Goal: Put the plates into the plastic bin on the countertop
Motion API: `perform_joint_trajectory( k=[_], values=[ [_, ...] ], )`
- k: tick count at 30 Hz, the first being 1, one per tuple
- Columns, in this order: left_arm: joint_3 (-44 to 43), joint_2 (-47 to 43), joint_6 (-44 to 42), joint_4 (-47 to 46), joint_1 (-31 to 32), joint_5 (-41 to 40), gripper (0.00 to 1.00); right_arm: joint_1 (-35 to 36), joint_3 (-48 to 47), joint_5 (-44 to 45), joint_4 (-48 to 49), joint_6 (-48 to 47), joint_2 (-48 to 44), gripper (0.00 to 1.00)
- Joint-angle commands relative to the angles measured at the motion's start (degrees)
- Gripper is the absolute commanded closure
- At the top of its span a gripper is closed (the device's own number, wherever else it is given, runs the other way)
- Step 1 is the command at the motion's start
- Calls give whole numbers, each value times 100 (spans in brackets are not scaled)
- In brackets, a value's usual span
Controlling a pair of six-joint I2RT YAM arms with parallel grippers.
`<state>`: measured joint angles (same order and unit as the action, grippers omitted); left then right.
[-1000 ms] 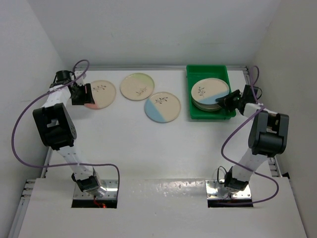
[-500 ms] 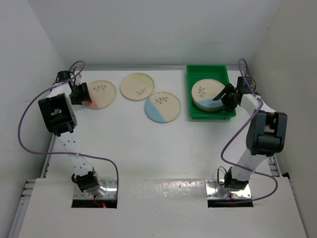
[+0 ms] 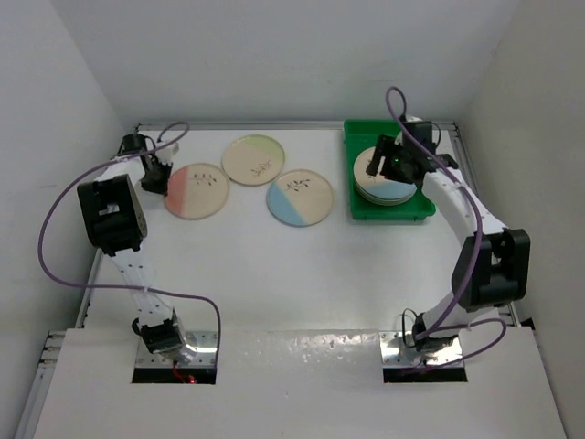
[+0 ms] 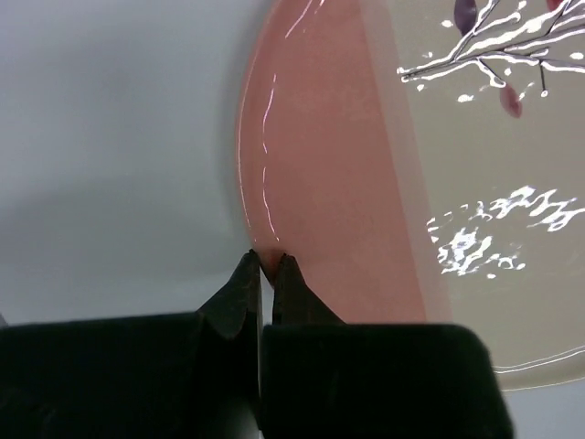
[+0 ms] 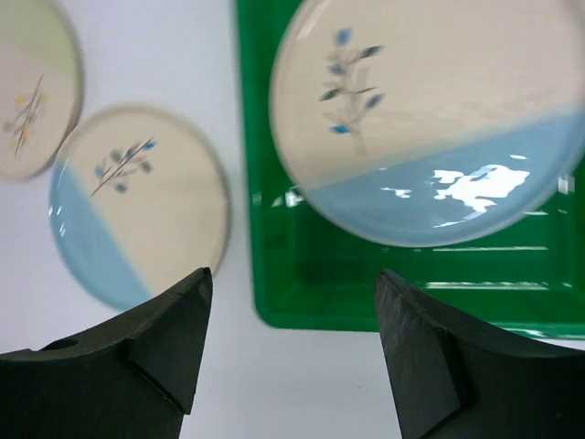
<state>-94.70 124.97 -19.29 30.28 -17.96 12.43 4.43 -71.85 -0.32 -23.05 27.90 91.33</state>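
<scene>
In the top view my left gripper (image 3: 157, 176) is shut on the left rim of a part-pink plate (image 3: 199, 191) lying on the white countertop (image 3: 274, 274). The left wrist view shows the jaws pinched together on that pink plate's (image 4: 329, 174) edge, with the gripper (image 4: 265, 262) low over the surface. A pale-green plate (image 3: 253, 159) and a part-blue plate (image 3: 300, 197) lie further right. The green plastic bin (image 3: 416, 212) holds a stack of plates (image 3: 393, 186). My right gripper (image 3: 382, 165) hovers open above that stack (image 5: 420, 119), fingers wide with nothing between them (image 5: 292, 297).
White walls close in the countertop on the left, back and right, and the bin (image 5: 366, 293) stands near the back right corner. The blue plate (image 5: 137, 210) lies just left of the bin. Purple cables loop off both arms.
My left gripper closed on the pink plate's rim, and the plate slid right and nearer. My right arm swung from the bin's right side to over the stack, jaws opening wider.
</scene>
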Motion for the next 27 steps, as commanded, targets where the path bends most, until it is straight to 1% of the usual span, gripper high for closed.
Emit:
perform_joint_trajectory(
  k=[1,2,5,6,9,11,12,14,15,17,18,19,21,22,24,25,27],
  values=[
    [1528,-278,-1822,1331,433,-249,100,462,-206,67,28,-619,-10,30],
    [1742,-471,-2059,1331,503,-154,100,602,-197,-72,124,-619,42,30],
    [2305,-1043,-1974,1200,617,48,87,927,-215,-249,274,-584,175,30],
    [2498,-1201,-1921,1086,618,49,78,1103,-241,-354,327,-593,244,29],
    [2728,-1255,-1719,936,732,49,63,1305,-320,-599,397,-593,420,29],
    [2868,-1255,-1587,936,890,163,59,1447,-381,-741,442,-636,473,25],
    [2930,-1255,-1587,936,969,164,57,1595,-382,-1081,442,-680,587,24],
    [3010,-1317,-1587,936,1179,234,57,1684,-452,-1321,415,-812,667,21],
    [3088,-1317,-1508,866,1259,147,57,1806,-452,-1705,406,-900,745,21],
    [3089,-1177,-1298,813,1478,76,84,1973,-505,-1936,345,-962,947,19],
    [3089,-1037,-1236,813,1531,24,95,2079,-522,-2076,362,-971,1000,19],
    [3089,-1036,-1235,908,1532,127,100,2123,-540,-2156,380,-971,1131,19],
    [2949,-1158,-1235,1058,1611,522,100,2325,-610,-2498,389,-945,1352,19],
    [2818,-1463,-1296,1172,1611,968,100,2387,-697,-2647,406,-927,1570,19],
    [2694,-1825,-1366,1243,1742,1383,100,2606,-786,-2780,503,-883,1730,19],
    [2624,-1992,-1367,1243,1743,1438,100,2642,-812,-2807,607,-857,1983,19],
    [2378,-2379,-1515,1453,1892,1604,100,2800,-961,-3051,705,-795,2151,18]
  ],
)
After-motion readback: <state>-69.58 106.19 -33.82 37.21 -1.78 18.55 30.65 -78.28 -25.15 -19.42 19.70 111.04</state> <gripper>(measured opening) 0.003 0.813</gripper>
